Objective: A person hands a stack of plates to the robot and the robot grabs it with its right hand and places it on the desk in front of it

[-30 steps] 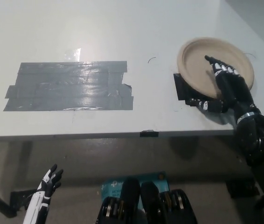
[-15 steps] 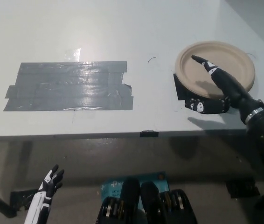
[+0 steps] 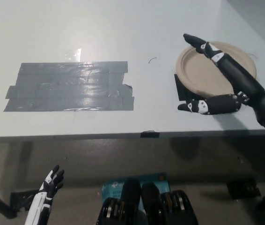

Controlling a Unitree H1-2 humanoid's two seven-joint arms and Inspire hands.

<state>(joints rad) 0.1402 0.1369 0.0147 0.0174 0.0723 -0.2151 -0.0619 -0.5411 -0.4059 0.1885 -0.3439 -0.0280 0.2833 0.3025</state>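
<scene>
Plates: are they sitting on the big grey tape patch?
No, the plates lie on the right side of the desk, well apart from the grey tape patch.

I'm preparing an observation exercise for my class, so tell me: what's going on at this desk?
The robot's black right hand is open above the tan paper plates, fingers spread and gripping nothing. The plates lie flat at the right of the white desk, partly over a strip of black tape; from above they look like one plate. A patch of grey tape sits further left. The white left hand hangs open below the desk edge.
</scene>
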